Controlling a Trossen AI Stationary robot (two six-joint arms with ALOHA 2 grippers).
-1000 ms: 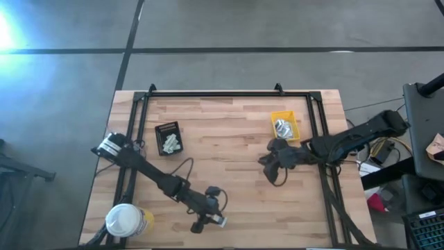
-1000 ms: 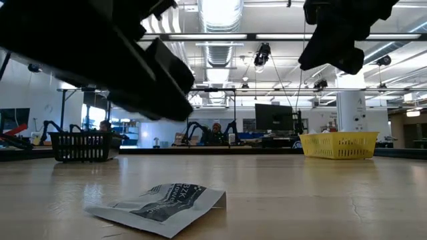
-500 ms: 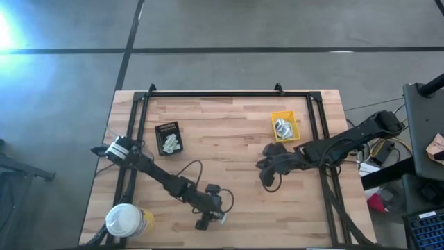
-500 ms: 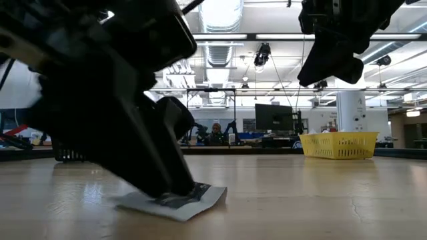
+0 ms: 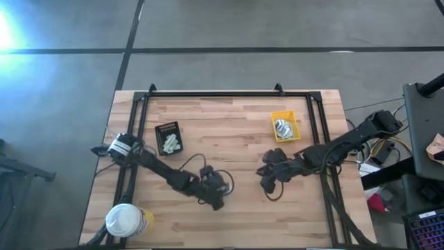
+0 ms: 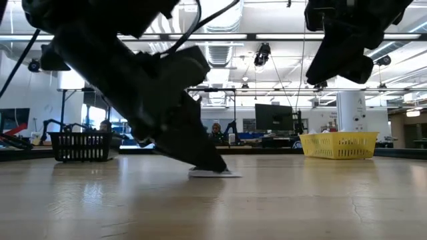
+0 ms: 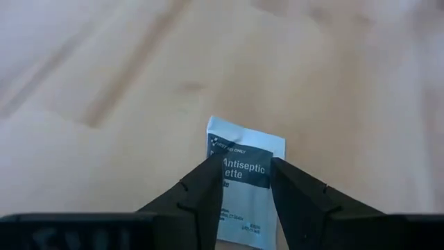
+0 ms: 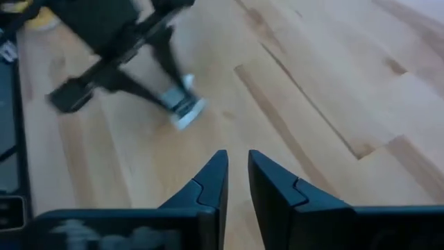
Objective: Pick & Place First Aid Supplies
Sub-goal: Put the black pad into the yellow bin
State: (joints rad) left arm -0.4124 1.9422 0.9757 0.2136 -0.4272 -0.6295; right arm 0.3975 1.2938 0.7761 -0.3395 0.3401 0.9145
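Left wrist view, packet (image 7: 244, 182) reading "Antiseptic", seemingly between left fingers (image 7: 208, 187)

The pale butcher-block wooden table (image 5: 229, 132) looks smooth with a slight sheen; the white-and-grey square paper packet (image 7: 244, 182) on it looks matt.

Wooden worktop (image 5: 229, 132), small yellow bin (image 5: 285, 126) right of centre, black tray (image 5: 168, 137) centre-left, white-lidded yellow tub (image 5: 127, 221) lower left
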